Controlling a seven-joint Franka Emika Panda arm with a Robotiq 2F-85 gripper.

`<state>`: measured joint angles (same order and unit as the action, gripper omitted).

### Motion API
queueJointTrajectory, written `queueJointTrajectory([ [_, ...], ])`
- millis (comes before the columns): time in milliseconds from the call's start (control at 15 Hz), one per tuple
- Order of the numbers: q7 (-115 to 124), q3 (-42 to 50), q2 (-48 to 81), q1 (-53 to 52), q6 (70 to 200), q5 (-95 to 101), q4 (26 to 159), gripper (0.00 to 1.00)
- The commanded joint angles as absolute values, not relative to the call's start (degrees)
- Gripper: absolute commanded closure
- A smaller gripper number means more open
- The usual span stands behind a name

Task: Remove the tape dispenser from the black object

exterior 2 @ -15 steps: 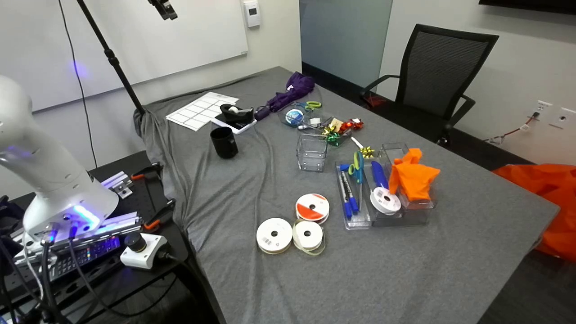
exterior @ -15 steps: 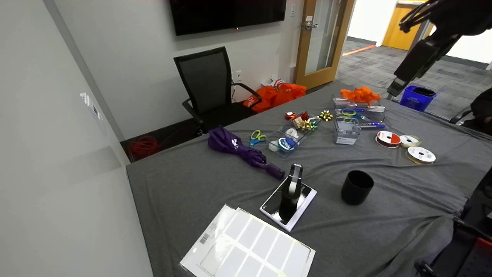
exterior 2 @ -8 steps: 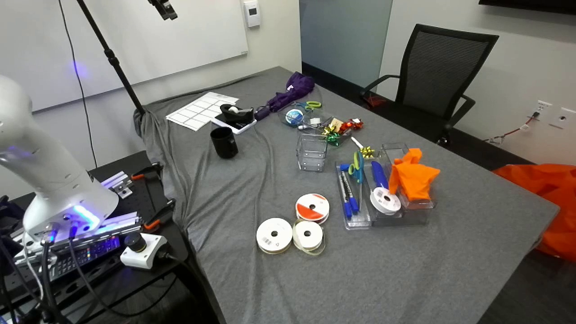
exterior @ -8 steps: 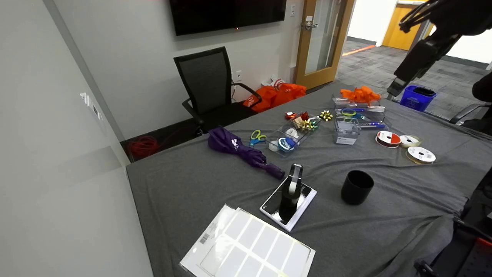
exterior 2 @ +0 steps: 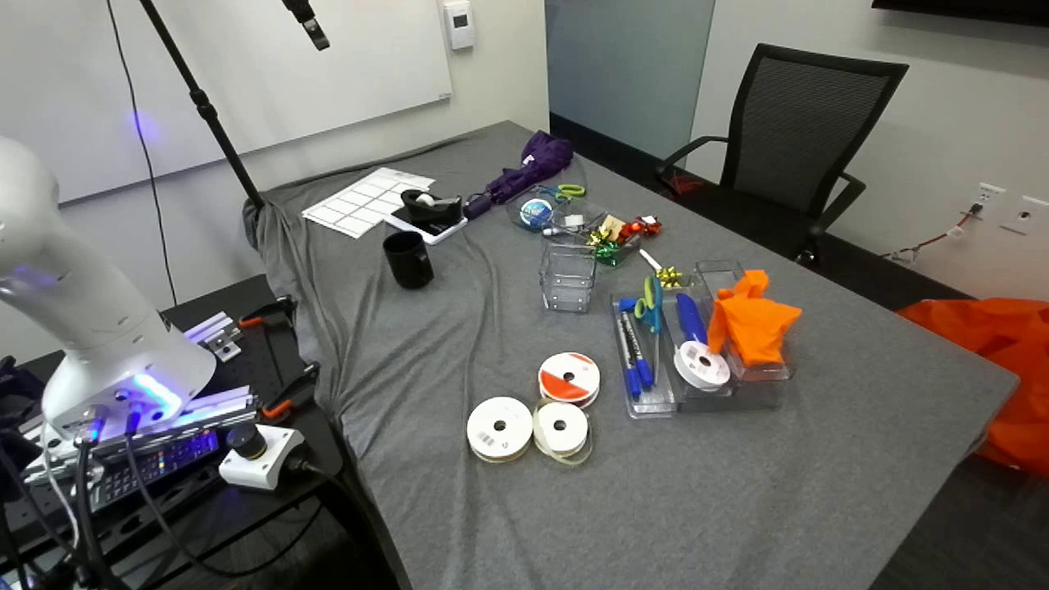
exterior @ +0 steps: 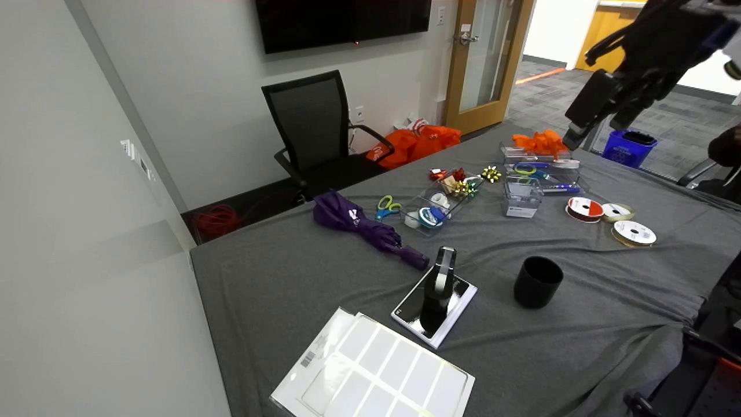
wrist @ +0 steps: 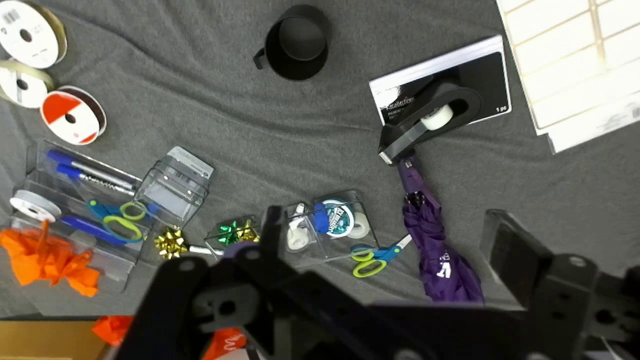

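The tape dispenser (exterior: 438,292) is black with a pale tape roll. It stands on the black object (exterior: 412,304), a flat glossy black slab with a white edge, on the grey table. Both also show in an exterior view, the dispenser (exterior 2: 438,213) covering much of the slab (exterior 2: 445,233). In the wrist view the dispenser (wrist: 442,95) lies across the slab (wrist: 482,75), its cutter end past the slab's edge near the umbrella handle. My gripper (wrist: 385,217) is open and empty, high above the table; it also shows in both exterior views (exterior: 596,132) (exterior 2: 318,34).
A black mug (exterior: 538,282), white label sheets (exterior: 382,370) and a purple umbrella (exterior: 370,229) lie close around the slab. Clear trays (exterior 2: 656,393), ribbon spools (exterior 2: 500,428), scissors (wrist: 377,260) and an orange cloth (exterior 2: 752,319) are farther off.
The arm has moved left and slightly down in an exterior view, and the gripper has turned so both fingers show. The dispenser and the slab have not moved.
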<state>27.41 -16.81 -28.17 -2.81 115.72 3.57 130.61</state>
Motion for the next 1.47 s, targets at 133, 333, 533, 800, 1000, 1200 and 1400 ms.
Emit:
queueJointTrajectory([
  [133,40.5,-15.62,-18.62,-1.22,124.43,0.35,129.15,0.0],
  [333,46.01,-14.01,-13.61,-1.86,131.08,-3.16,128.61,0.0],
  [533,51.68,-12.81,-7.92,-2.37,134.81,-7.0,126.89,0.0],
  [800,59.78,-11.55,-1.53,-3.4,134.99,-11.19,123.52,0.0],
  [1000,64.0,-10.74,1.81,-4.44,135.27,-12.7,121.87,0.0],
  [1200,62.27,-9.95,0.16,-5.05,134.97,-11.43,123.54,0.0],
  [1400,62.27,-9.78,-0.1,-5.21,134.96,-11.42,123.53,0.0],
])
